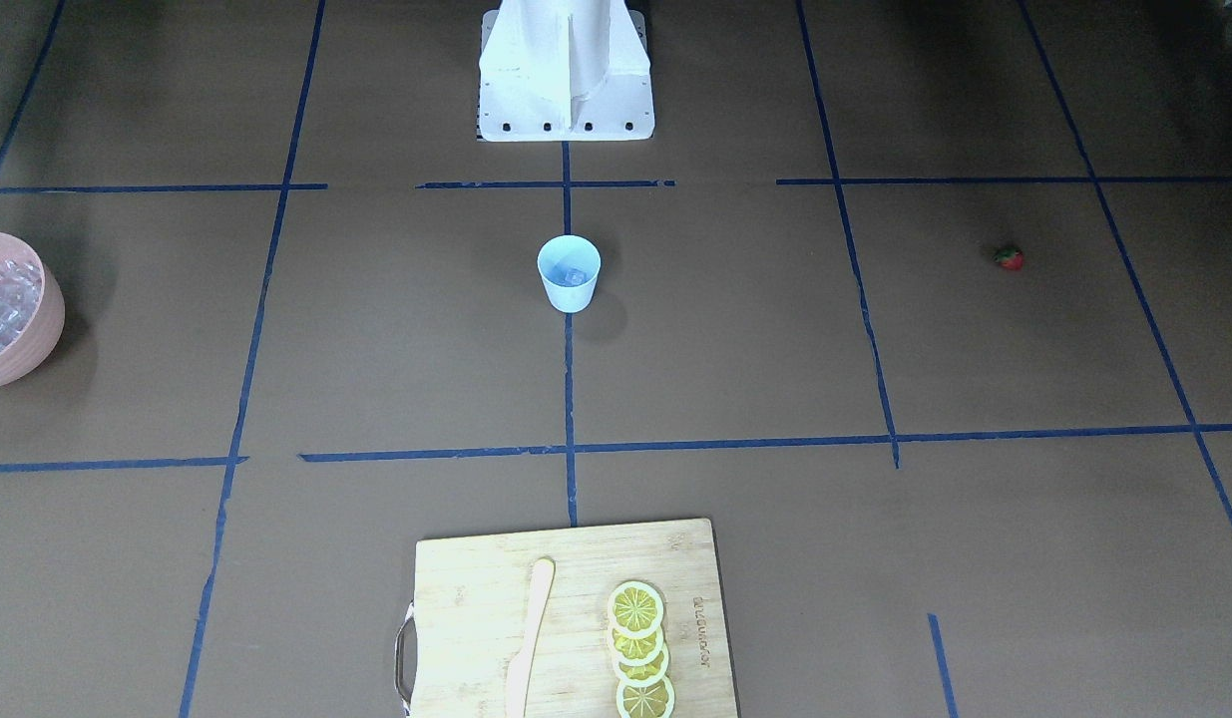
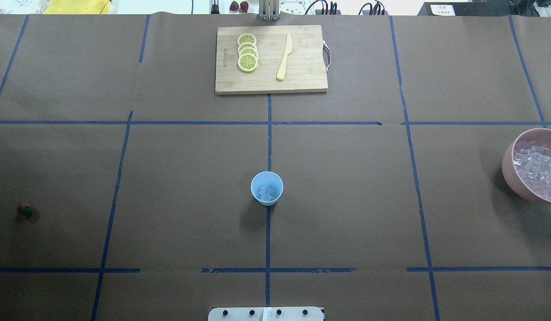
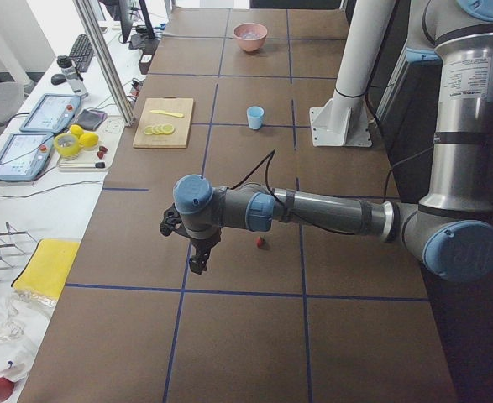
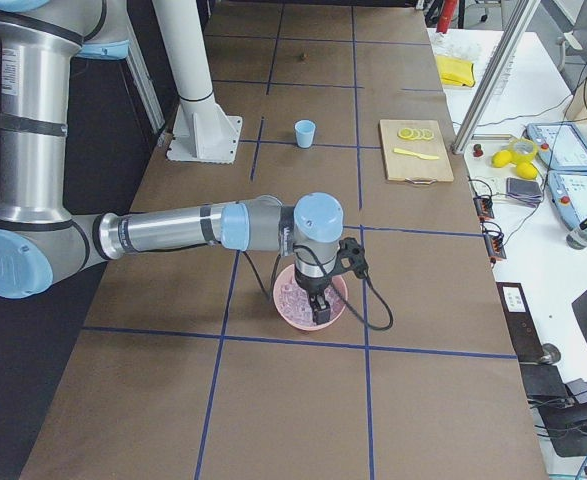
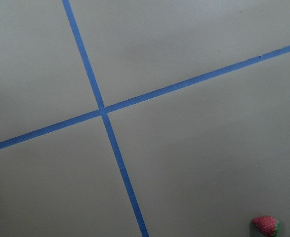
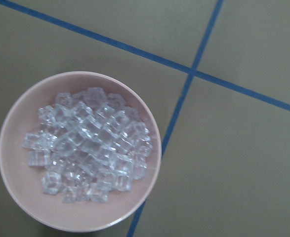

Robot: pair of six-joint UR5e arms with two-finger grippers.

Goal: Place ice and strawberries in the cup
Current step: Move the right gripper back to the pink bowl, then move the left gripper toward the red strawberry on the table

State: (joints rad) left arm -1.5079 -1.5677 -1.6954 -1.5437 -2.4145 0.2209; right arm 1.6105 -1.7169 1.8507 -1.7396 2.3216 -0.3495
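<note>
Overhead arrangement, read from the view's left to its right, on a brown table point(image 2: 190, 178) divided by blue tape lines point(image 2: 269, 133). At the far left, 1 small red strawberry point(image 2: 25, 208) with a green top lies alone on the bare surface, well apart from everything else. In the exterior left view the left gripper point(image 3: 197, 262) hangs fingers-down above the table near this strawberry without touching it. Whether its fingers are spread or together cannot be told from that side view, and the left wrist view shows only the tape crossing and the strawberry in its lower right corner. At the centre, on the middle tape line, stands the light-blue cup point(image 2: 267, 188), upright, with a few clear cubes of ice point(image 2: 266, 192) in its bottom. Beyond it, at the table's far edge, lies a wooden cutting board point(image 2: 302, 80). It carries 4 overlapping lemon slices point(image 2: 247, 58) on its left part and a pale yellow knife point(image 2: 284, 58) on its right. At the far right edge sits a pink bowl point(image 2: 509, 167) filled with a glistening heap of ice, partly cut off by the frame. In the exterior right view the right gripper point(image 4: 320, 315) points straight down over this bowl. Its opening cannot be judged there, nor whether it touches the cubes, and the right wrist view shows the bowl and its ice from above with no fingers in sight.
</note>
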